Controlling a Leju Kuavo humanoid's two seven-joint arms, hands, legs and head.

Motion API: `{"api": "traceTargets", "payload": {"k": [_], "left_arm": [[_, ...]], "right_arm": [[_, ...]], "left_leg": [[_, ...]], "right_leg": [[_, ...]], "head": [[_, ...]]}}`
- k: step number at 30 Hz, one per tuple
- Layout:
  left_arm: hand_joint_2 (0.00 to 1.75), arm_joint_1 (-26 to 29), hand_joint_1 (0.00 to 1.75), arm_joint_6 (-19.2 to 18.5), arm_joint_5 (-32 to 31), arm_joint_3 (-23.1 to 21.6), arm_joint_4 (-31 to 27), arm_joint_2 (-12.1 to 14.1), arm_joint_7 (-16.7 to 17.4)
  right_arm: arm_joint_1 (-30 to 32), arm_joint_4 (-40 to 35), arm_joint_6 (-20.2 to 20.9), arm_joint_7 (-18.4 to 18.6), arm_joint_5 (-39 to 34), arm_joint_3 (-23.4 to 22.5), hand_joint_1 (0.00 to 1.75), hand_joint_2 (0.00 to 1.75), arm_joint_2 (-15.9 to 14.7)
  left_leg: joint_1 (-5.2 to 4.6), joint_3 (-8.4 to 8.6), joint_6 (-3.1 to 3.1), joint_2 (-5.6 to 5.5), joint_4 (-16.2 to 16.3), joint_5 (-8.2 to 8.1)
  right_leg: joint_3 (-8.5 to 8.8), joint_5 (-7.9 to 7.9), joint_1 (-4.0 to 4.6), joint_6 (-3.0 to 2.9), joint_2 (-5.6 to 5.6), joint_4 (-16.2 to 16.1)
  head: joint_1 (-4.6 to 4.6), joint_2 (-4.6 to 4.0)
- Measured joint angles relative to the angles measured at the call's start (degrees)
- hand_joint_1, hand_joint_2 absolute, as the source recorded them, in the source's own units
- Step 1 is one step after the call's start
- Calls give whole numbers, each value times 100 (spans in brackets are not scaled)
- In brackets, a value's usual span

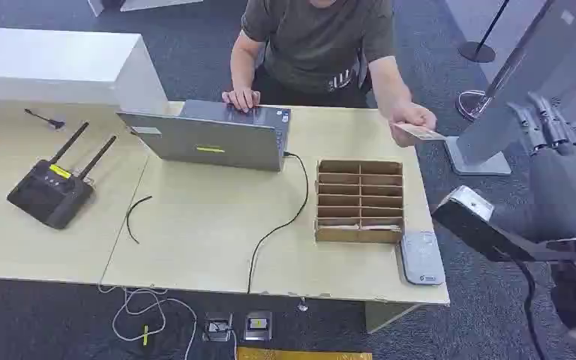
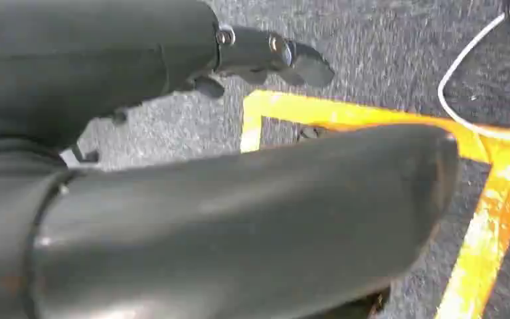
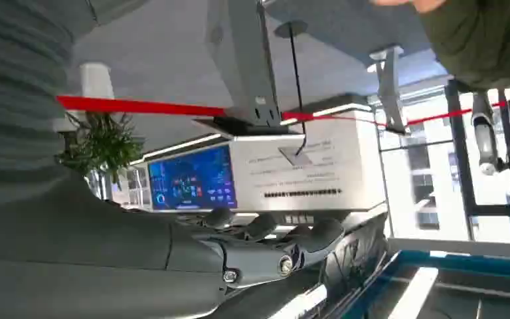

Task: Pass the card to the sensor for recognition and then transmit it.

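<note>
Your right robot hand [image 1: 551, 139] sits closest to the head camera, raised off the bench's right edge with its dark fingers [image 1: 546, 118] held straight and apart, nothing between them. From its wrist camera you see those fingers [image 3: 285, 242] lying extended against a bright hall. Your left robot hand [image 2: 265, 56] hangs over grey carpet and orange floor tape [image 2: 485, 219], fingers loosely out and holding nothing.

You find the thin pale card [image 1: 418, 134] pinched in the person's hand [image 1: 411, 116], just past the bench's far right corner and well apart from your right robot hand. Their other hand rests on the grey laptop [image 1: 214, 135] at the far edge.

At the near right corner lies the flat grey card sensor [image 1: 421, 257], just beside the brown cardboard divider box [image 1: 360, 200]. A black cable [image 1: 277, 225] runs from the laptop to the near edge. Towards the left end of the light wooden bench [image 1: 195, 240] stands a black router with two antennas [image 1: 51, 189].
</note>
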Motion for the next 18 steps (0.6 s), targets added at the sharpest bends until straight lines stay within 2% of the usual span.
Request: {"api": "traceTargets", "payload": {"k": [3, 5, 6, 15, 16, 17, 18], "left_arm": [[0, 0, 0, -37, -37, -44, 17, 0, 0], [0, -2, 0, -35, -159, -105, 52, 4, 74], [0, -3, 0, -39, -195, -135, 68, 22, 85], [0, -5, 0, -48, -260, -190, 96, 46, 109], [0, -5, 0, -48, -262, -195, 101, 48, 116], [0, -5, 0, -48, -269, -210, 105, 48, 129], [0, -5, 0, -48, -273, -227, 107, 48, 133]], "right_arm": [[-73, 54, 4, 2, -105, 248, 0, 175, 28], [-240, 399, -123, -7, -341, 849, 0, 175, 122], [-242, 570, -258, -31, -334, 985, 0, 175, 162], [-241, 894, -341, -31, -264, 1361, 0, 175, 302], [-241, 907, -343, -31, -262, 1385, 112, 175, 313], [-240, 916, -341, -31, -262, 1403, 175, 175, 324], [-241, 935, -341, -31, -262, 1427, 175, 175, 336]], "left_leg": [[0, -1, 0, -1, 0, 0], [2, -1, 0, 0, 0, 0], [2, 0, -1, 0, 0, 0], [3, 0, -2, 1, 0, 1], [3, 0, -2, 1, 0, 1], [3, 0, -2, 1, 0, 1], [3, 0, -2, 1, 0, 1]], "right_leg": [[0, 0, 0, 0, 0, 0], [0, 0, 2, 0, 0, 0], [0, 0, 2, 0, 1, 0], [-2, 0, 3, 0, 2, 0], [-2, 0, 3, 0, 2, 0], [-2, 0, 3, 0, 2, 0], [-2, 0, 3, 0, 3, 0]], "head": [[-2, 0], [2, 0], [0, 0], [0, 0], [0, 0], [2, 0], [-2, 0]]}}
